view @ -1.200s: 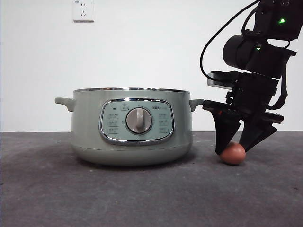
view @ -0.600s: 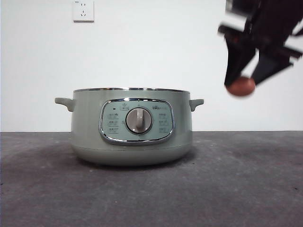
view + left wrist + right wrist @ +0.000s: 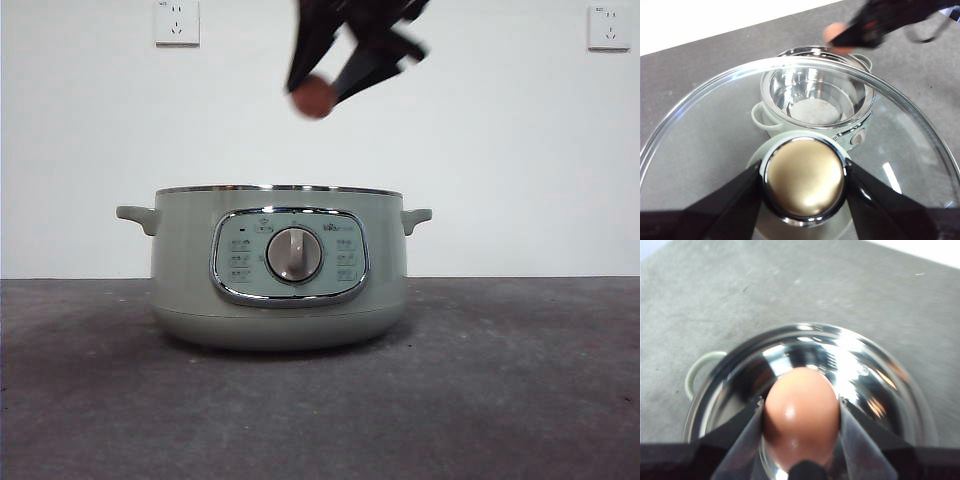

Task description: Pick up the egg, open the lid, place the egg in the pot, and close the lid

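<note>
The right gripper [image 3: 318, 92] holds the smooth reddish-brown egg [image 3: 801, 412] tight between its jaws, high above the open green pot [image 3: 280, 270]. The left gripper [image 3: 804, 182] clamps the lid [image 3: 705, 130] by its knob.

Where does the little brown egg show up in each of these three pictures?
Front view: the egg hangs high above the pot, pinched in the right gripper.
Left wrist view: a blurred pinkish spot past the glass lid, over the pot's far rim.
Right wrist view: large and central, between the jaws.
Shared landmark: the open pot.
</note>
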